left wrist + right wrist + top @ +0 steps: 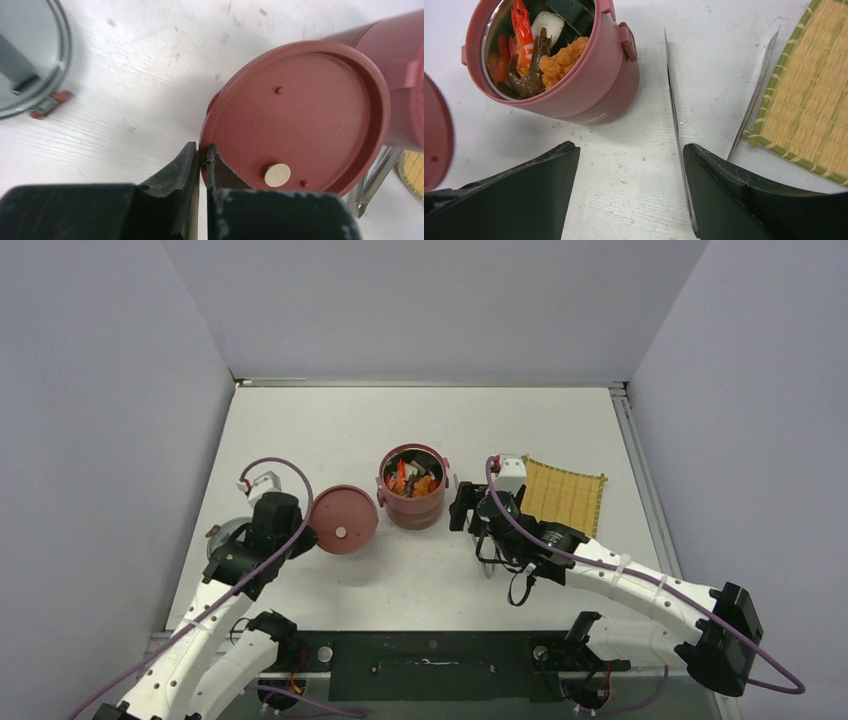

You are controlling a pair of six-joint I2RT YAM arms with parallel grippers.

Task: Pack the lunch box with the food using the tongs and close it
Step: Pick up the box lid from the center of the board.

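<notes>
The dark-red lunch box (pixel 412 505) (pixel 589 85) stands open at mid-table, filled with the food (pixel 412 478) (pixel 559 65): shrimp, orange crumbs and a pale ball. Left of it, my left gripper (pixel 305 535) (pixel 202 147) is shut on the rim of a flat round dark-red lid (pixel 343 520) (pixel 300 115), which hangs tilted, its shadow on the table below. My right gripper (pixel 468 508) (pixel 629 146) stands open right of the box, nothing between its fingers. The silver tongs (pixel 672 100) (pixel 370 182) lie on the table beneath this gripper.
A yellow woven mat (pixel 565 495) (pixel 809 95) lies right of the tongs. A round steel-grey piece with a red clip (pixel 62 65) (pixel 222 537) sits at the far left, beneath my left arm. Grey walls close in the table on three sides.
</notes>
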